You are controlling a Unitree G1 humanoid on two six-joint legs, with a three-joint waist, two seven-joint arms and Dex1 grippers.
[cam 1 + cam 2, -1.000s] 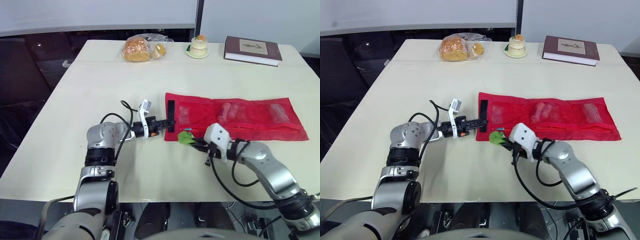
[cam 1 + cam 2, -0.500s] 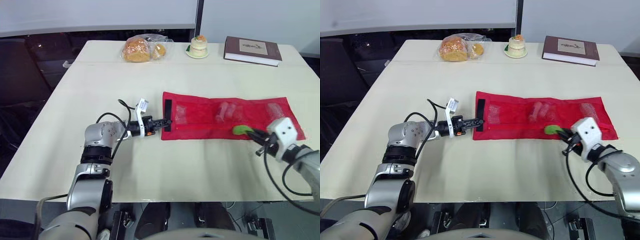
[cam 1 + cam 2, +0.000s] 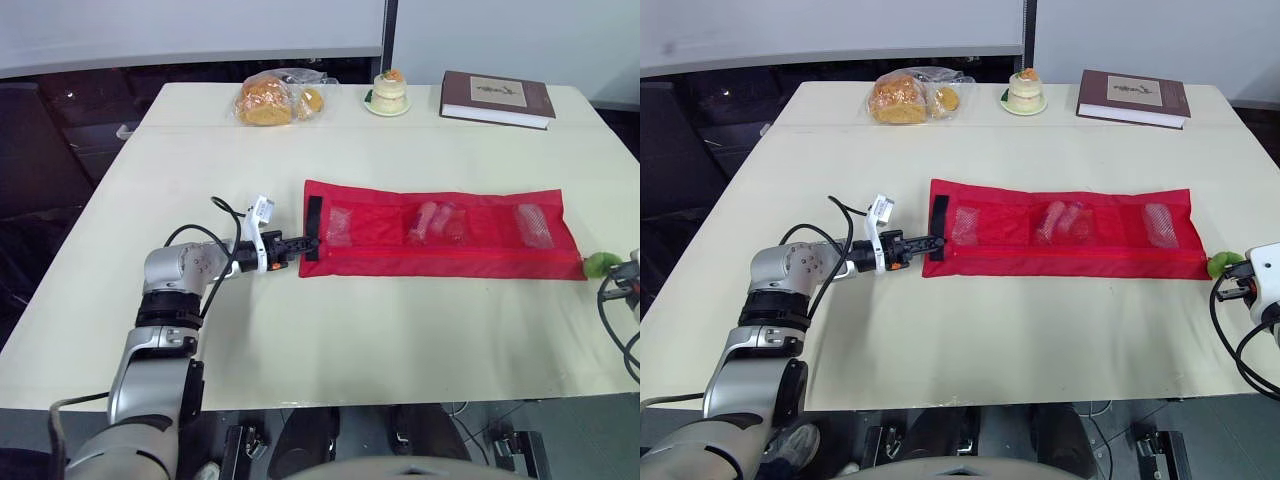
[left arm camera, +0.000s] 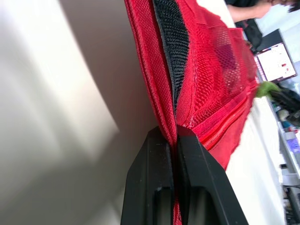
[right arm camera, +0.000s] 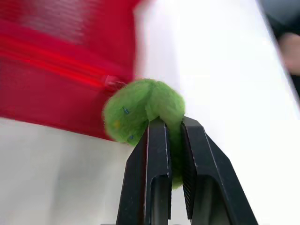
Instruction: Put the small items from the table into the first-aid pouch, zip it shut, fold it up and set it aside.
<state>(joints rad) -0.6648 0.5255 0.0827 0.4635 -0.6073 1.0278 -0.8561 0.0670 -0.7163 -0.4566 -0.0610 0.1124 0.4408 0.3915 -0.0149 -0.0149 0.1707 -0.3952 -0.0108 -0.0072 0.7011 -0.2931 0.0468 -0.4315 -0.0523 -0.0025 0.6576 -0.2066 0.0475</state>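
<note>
Right wrist view, nearest: pinches the fuzzy green zipper pull (image 5: 136, 110) with the right gripper (image 5: 172, 126), both black fingers closed tight on it, just off the right end of the red first-aid pouch (image 5: 61, 61). Sits at the very end of the zipper (image 3: 450, 254) along the pouch's near edge, so reads as zipping all but finished. At the pouch's opposite, left end, clamps the left gripper (image 4: 173, 133) on the hem beside the black strip (image 4: 171, 42), fingers pressed together with red fabric between them; most likely anchors that end to hold the pouch taut and stop it sliding toward the pull. Lies flat, straight and unfolded on the cream table (image 3: 300, 330), with small items showing through three mesh pockets: one near the left end (image 3: 338, 224), a pinkish pair in the middle (image 3: 436, 220), one near the right end (image 3: 532, 224). Leaves folding and setting aside yet to do. Beyond the pouch, well apart along the far side: a bag of bread (image 3: 272, 98), a small cake (image 3: 387, 92), a dark book (image 3: 497, 97), apparently none of them part of the job.
</note>
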